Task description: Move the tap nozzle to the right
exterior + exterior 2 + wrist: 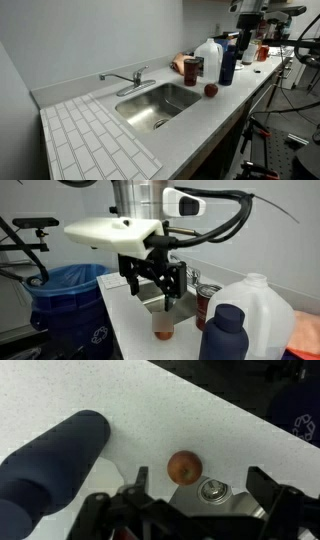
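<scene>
The tap nozzle (116, 77) is a slim chrome spout at the back of the sink (128, 106). It points left, along the wall. It does not show in the wrist view. My gripper (155, 283) is open and empty, near the sink. It hangs above a small red apple (163, 330). In the wrist view the apple (184, 466) lies on the white counter just ahead of the open fingers (200, 485). In an exterior view the gripper (246, 42) sits behind the bottles.
A white jug (208, 57), a dark blue bottle (228, 60), a red can (190, 68) and the apple (211, 90) stand between the sink and the arm. A tiled mat (95, 142) lies left of the sink. A blue bin (68, 295) stands beside the counter.
</scene>
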`<state>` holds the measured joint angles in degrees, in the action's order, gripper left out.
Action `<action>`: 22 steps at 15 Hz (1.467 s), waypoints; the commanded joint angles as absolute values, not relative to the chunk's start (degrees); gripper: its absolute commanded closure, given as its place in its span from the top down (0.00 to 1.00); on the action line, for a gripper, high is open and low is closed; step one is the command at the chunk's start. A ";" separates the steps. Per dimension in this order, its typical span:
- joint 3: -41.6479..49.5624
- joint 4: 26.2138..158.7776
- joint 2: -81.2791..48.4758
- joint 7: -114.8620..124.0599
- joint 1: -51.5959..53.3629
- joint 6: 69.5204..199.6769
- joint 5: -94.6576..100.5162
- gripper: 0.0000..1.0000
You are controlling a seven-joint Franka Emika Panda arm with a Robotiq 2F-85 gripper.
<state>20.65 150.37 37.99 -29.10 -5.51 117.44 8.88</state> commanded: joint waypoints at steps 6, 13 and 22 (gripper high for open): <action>19.94 150.30 37.76 -29.52 -6.26 117.38 8.34 1.00; 19.94 150.30 37.76 -29.52 -6.26 117.38 8.34 1.00; 11.81 145.93 29.03 -24.67 0.20 119.96 3.09 1.00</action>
